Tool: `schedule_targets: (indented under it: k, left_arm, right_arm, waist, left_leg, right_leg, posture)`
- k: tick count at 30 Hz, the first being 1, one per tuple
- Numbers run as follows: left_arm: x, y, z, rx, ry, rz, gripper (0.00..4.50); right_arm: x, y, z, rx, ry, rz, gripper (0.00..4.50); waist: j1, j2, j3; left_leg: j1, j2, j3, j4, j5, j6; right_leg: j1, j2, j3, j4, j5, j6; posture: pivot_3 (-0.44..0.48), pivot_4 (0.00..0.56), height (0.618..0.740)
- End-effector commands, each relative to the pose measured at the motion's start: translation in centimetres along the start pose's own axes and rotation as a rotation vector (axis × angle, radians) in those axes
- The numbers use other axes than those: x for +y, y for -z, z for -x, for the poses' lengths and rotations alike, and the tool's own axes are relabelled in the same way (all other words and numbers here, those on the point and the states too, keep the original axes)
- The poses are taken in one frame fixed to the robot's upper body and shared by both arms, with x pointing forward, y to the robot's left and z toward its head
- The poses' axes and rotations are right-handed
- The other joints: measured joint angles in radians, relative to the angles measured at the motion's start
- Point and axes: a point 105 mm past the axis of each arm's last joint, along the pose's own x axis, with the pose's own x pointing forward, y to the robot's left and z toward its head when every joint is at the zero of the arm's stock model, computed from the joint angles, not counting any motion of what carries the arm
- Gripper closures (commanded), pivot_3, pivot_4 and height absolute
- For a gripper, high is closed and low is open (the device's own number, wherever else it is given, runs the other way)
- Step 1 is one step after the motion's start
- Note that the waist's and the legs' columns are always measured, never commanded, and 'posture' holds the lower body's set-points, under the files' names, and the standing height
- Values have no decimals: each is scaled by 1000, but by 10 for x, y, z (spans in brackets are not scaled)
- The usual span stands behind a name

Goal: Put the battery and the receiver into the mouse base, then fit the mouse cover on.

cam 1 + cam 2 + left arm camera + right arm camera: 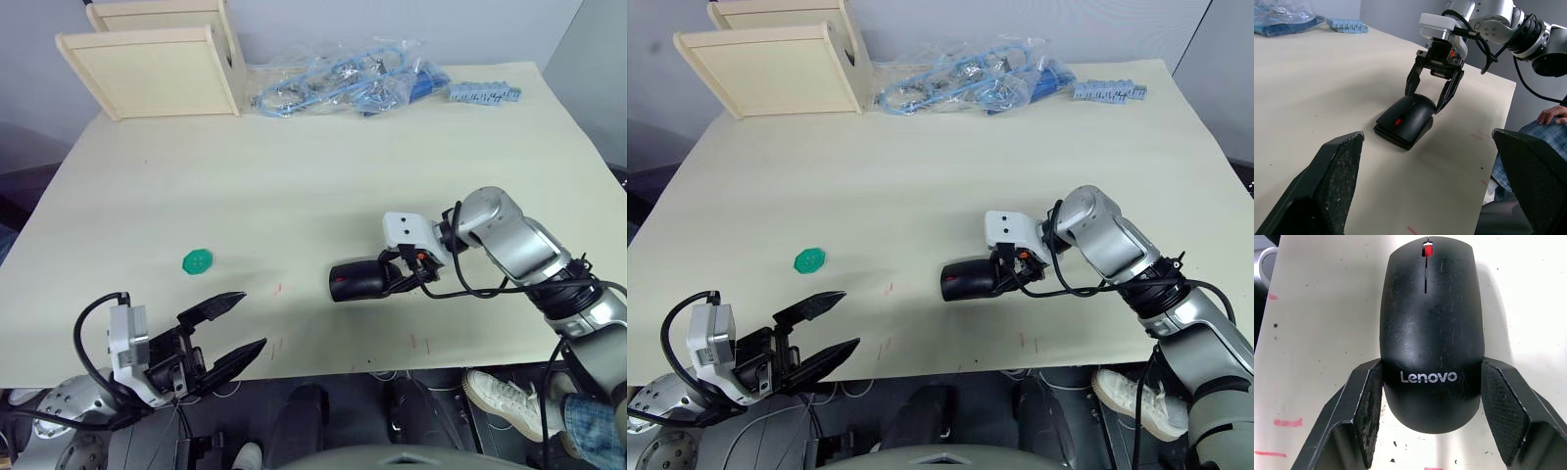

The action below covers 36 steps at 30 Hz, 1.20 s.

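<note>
Mouse cover sits on the mouse base, assembled, resting on the pale worktop near the front edge, right of centre. Red scroll wheel shows through the cover's front slot, white Lenovo lettering near the rear end. From the left wrist view the base edge shows as a dark lip under the cover at the front; seam looks closed, though from this angle hard to be sure it's fully seated.

Right gripper is at the mouse's rear, its two fingers either side of the cover. In the right wrist view the left pad is touching the shell, the other pad is too, so fingers are closed on it, holding it.

Left gripper hangs at the worktop's front edge, left side, well apart from the mouse, fingers spread wide, holding nothing.

Green toothed disc lies on the worktop left of centre, between the left gripper and the middle of the worktop. Far edge: two light wooden trays at the left corner, clear bag of blue cables in the middle, blue connector strip beside it.
</note>
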Motion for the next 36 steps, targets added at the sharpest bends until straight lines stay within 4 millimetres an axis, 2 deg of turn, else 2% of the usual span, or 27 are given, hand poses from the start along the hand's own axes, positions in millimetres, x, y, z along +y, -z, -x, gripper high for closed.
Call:
schedule_targets:
  k: [1, 29, 31, 36]
  left_arm:
    - [-2, -2, -1, -4, 12, -11, 0]
    - [-1, -2, 1, 1, 11, -7, 0]
    - [-1, -1, 1, 2, 11, -7, 0]
    - [-2, -1, 1, 2, 12, -6, 0]
  right_arm:
    - [7, 3, -7, 18, -40, 2, 1724]
    - [7, 0, -7, 2, -38, -9, 1724]
    - [6, 0, -7, 1, -31, -7, 1080]
    - [6, -1, -8, -3, -27, -7, 1080]
  waist:
    - [0, 0, 0]
    - [-3, 0, 0]
    - [-3, 0, 0]
    - [-4, 0, 0]
  left_leg:
    - [0, 0, 0, 0, 0, 0]
    - [0, 0, 0, 0, 0, 0]
    - [0, 0, 0, 0, 0, 0]
    - [1, 0, 0, 0, 0, 0]
  right_leg:
    - [0, 0, 0, 0, 0, 0]
    - [0, 0, 0, 0, 0, 0]
    - [0, 0, 0, 0, 0, 0]
    - [0, 0, 0, 0, 0, 0]
  posture:
    - [0, 150, 740]
    - [0, 150, 740]
    - [0, 150, 740]
    - [0, 150, 740]
